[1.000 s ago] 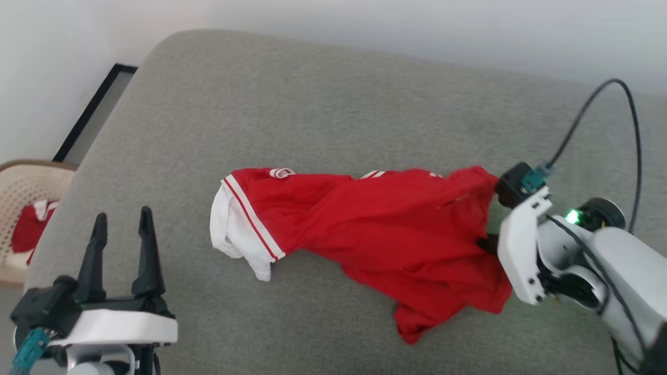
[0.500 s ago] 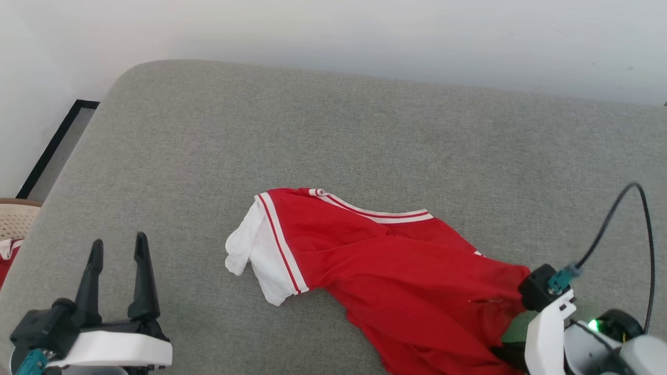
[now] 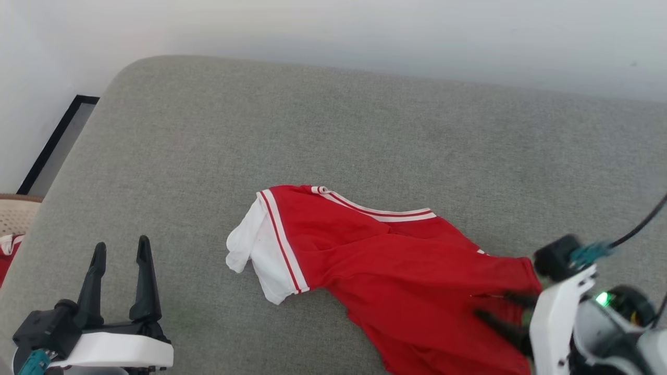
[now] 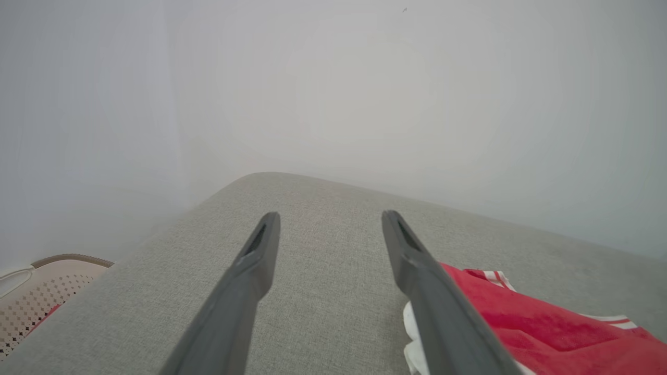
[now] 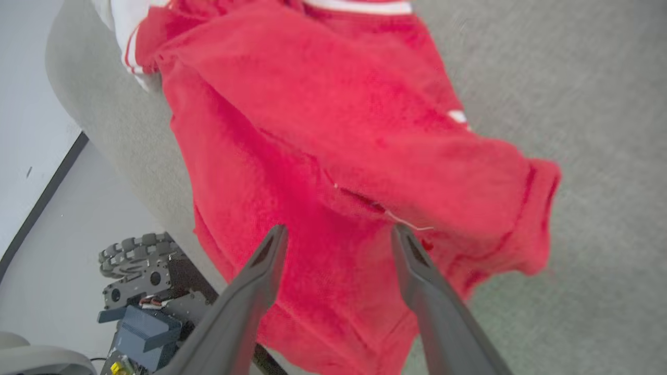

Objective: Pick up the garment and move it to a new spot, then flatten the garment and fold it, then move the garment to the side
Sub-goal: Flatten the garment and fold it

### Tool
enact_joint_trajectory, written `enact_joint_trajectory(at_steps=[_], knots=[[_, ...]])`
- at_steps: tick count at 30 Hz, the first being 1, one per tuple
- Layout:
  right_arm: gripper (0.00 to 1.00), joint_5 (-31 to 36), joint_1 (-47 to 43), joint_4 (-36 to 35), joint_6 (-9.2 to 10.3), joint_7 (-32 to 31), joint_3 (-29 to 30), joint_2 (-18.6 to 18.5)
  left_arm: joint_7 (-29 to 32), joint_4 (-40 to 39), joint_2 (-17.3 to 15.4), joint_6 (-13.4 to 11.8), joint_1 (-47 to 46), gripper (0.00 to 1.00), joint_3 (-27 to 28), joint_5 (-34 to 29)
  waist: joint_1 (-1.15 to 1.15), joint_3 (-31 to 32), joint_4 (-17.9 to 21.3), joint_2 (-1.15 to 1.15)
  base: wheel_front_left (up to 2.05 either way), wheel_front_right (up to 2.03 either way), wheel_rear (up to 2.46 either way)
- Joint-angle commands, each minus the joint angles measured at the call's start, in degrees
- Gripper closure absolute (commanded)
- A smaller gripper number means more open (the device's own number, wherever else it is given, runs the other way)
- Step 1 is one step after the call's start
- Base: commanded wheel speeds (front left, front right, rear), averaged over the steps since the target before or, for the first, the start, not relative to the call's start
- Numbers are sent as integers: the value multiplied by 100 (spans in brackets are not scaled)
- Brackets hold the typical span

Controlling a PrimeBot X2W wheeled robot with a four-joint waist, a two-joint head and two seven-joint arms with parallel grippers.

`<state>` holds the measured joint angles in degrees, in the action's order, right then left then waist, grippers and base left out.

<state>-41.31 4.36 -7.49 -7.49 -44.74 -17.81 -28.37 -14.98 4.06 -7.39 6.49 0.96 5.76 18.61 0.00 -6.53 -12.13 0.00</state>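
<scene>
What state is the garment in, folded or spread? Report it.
Neither: the garment lies bunched and wrinkled on the grey cushion, one white sleeve sticking out.

Parted jaws over red garment

Cushion: wall behind; basket beside its left end.
Garment: on the cushion, centre to right, near part close to the front edge.
Left gripper: front left, well apart from the garment.
Right gripper: over the garment's right end.
</scene>
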Motion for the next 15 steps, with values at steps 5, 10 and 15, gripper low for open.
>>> enact_joint_trajectory(at_steps=[5, 10, 15], knots=[[0, 390, 430, -360, 1, -213, 502, 206, -28, -33, 39, 40, -161, 0, -60, -13, 0, -137, -154, 0, 0, 0, 0], [0, 713, 1043, -7, 0, -200, 614, 350, -28, 9, 86, 50, -312, 0, -172, -38, 0, -294, -372, 0, 0, 0, 0], [0, 730, 1539, 603, 0, -158, 442, 354, -28, 56, 123, 74, -460, 0, -275, -17, 0, -440, -579, 0, 0, 0, 0]])
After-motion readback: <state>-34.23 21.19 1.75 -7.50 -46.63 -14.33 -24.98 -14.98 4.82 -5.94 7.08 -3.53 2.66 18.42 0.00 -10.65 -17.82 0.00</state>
